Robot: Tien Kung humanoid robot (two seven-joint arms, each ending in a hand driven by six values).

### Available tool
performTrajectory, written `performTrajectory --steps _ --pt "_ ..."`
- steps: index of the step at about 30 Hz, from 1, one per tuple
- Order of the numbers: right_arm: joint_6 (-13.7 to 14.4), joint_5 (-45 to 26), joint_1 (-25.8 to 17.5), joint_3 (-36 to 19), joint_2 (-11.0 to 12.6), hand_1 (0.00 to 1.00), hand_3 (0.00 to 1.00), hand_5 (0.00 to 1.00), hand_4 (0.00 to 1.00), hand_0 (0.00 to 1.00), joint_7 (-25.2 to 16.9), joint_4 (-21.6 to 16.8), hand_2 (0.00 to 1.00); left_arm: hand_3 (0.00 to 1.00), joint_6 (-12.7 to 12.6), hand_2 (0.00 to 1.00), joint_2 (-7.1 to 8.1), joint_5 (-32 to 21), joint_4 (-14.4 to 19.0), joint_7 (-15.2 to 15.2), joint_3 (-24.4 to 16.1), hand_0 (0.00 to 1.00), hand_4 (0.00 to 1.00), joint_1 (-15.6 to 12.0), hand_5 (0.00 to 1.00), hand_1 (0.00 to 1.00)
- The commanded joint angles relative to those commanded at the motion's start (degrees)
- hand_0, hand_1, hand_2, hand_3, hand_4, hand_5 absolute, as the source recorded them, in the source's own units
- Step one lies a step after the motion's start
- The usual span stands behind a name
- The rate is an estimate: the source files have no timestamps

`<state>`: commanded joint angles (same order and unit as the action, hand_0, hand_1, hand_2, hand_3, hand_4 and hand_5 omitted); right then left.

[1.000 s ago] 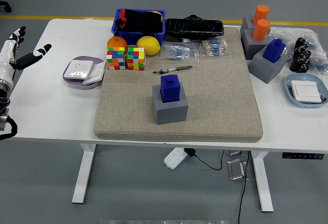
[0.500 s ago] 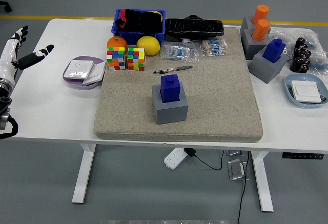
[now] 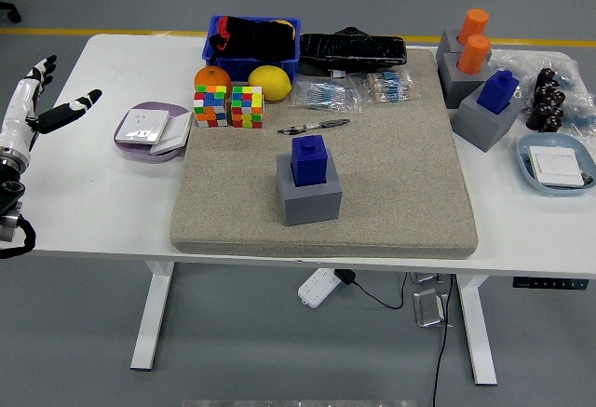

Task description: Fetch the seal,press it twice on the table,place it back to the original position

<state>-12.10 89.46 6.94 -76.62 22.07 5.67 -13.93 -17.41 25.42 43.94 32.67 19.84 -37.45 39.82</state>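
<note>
Left hand (image 3: 42,100) hovers at the counter's (image 3: 93,211) left edge, fingers spread, holding nothing. The blue seal (image 3: 308,158) sits upright in its grey holder (image 3: 309,197) on the mat (image 3: 391,183).

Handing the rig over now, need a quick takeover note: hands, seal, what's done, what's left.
Left hand: open, fingers spread, at the table's left edge, holding nothing, far from the seal.
Right hand: not in view.
Seal: blue, upright in its grey holder on the middle of the mat, untouched.
A second blue seal sits in a grey holder at the right, beside two orange ones.
Done: nothing visible; no grasp yet.
Left: reach and lift the seal, press it twice on the table, return it to the holder.
</note>
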Motion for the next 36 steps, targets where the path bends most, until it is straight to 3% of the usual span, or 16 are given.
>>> performTrajectory --steps 14,36 --pt "-0.1 -0.1 -0.3 -0.7 -0.5 0.714 0.667 0.563 0.773 0.804 0.2 0.3 0.707 0.998 0.1 0.998 -0.32 -0.2 0.0 -0.1 0.3 0.998 0.873 -0.3 0.383 0.998" --pt "-0.1 0.0 -0.1 -1.3 -0.6 0.713 0.666 0.562 0.771 0.803 0.2 0.8 0.708 0.998 0.1 0.998 -1.03 -0.2 -0.1 -0.4 1.0 0.998 0.870 1.5 0.377 0.998"
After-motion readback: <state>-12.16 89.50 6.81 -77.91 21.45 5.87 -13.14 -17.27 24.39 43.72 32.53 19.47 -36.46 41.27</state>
